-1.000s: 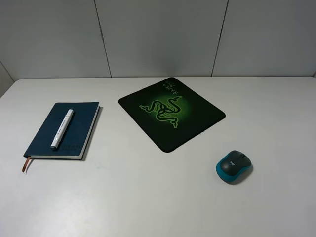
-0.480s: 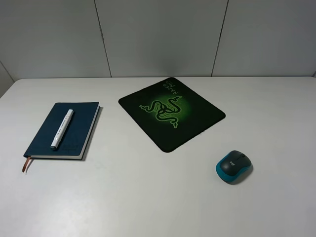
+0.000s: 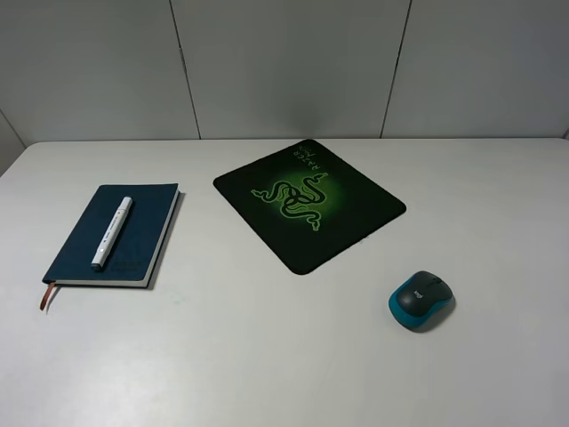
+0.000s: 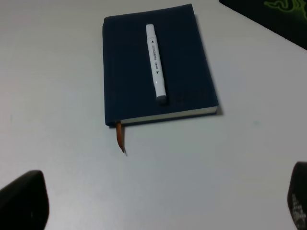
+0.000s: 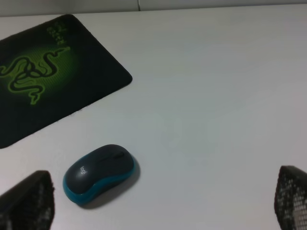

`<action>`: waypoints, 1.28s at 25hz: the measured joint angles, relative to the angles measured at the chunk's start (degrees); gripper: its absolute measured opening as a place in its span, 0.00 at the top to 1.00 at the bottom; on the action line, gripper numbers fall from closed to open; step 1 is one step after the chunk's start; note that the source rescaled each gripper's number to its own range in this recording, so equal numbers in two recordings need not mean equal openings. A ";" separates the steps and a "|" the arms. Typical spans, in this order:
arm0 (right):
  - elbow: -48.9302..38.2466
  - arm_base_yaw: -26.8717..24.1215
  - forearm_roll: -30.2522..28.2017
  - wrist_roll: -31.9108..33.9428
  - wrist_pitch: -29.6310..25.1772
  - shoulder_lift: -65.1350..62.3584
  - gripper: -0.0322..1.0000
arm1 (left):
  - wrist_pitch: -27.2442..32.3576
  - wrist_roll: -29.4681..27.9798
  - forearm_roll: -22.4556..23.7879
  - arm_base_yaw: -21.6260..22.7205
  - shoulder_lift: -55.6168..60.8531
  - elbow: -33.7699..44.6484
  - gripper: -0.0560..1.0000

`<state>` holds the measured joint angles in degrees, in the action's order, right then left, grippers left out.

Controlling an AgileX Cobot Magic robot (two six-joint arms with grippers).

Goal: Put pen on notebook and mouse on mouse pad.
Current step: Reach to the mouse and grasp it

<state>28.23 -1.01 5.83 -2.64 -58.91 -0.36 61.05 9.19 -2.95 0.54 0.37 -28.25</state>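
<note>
Pen (image 3: 111,232) lies lengthwise on the closed notebook (image 3: 149,229), well to the left of the mouse pad (image 3: 360,212). Mouse (image 3: 421,300) sits on the bare table (image 3: 267,356), near the pad's front right edge but apart from it. Left fingers (image 4: 23,201) and right fingers (image 5: 26,203) are spread wide, holding nothing.

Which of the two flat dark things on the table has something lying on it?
The navy notebook: the white pen lies on its cover. The black mouse pad is bare, with the mouse apart from it.
</note>
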 joint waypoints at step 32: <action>28.35 4.50 1.58 2.64 2.42 63.21 0.00 | -0.10 0.11 -0.04 0.00 0.00 0.00 0.00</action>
<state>56.58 3.49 7.42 0.00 -56.49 62.85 60.96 9.30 -2.99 0.54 0.37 -28.25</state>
